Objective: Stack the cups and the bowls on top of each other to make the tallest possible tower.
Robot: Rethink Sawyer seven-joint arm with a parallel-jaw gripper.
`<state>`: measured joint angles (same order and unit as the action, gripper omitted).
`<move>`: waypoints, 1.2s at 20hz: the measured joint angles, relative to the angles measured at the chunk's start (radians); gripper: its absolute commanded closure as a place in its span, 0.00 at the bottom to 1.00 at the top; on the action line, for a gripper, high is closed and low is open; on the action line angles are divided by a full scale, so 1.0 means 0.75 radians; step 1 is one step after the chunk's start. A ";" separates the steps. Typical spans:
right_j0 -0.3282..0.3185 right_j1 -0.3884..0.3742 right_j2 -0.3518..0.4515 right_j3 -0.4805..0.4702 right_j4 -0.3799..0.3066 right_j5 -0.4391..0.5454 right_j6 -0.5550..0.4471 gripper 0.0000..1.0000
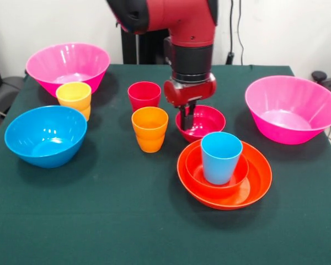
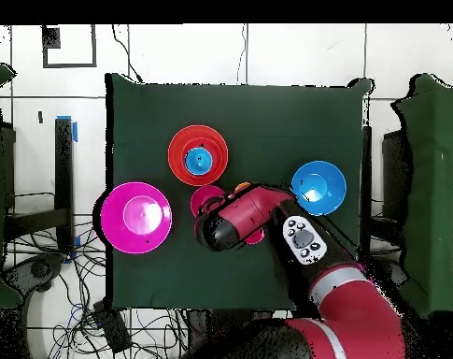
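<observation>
The worktop is covered in dark green cloth and carries all the items. The red and black arm descends over its centre.

Two large pink bowls stand at opposite ends in the front view: one pink bowl at far left, the other pink bowl at right, both upright. The overhead view shows only one of them clearly.

The blue bowl sits upright at near left, just in front of the yellow cup.

The wide orange bowl lies near centre. The small orange bowl is nested inside it, and the blue cup stands upright in that smaller bowl.

The crimson bowl sits just behind this stack. The end effector reaches down at this bowl's left rim; whether its fingers are parted or gripping cannot be determined.

The orange cup stands upright left of the crimson bowl, with the red cup just behind it. These two cups, like the yellow one, stand singly and unstacked.
</observation>
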<state>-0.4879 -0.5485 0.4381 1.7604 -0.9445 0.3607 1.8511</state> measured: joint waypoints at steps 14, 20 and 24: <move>-0.082 0.000 0.005 0.000 0.000 0.000 0.000 0.00; -0.092 -0.002 0.023 0.000 0.006 0.000 0.000 0.00; -0.101 -0.010 0.042 0.000 0.021 0.000 0.000 0.00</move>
<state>-0.5636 -0.5562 0.4698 1.7607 -0.9285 0.3609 1.8511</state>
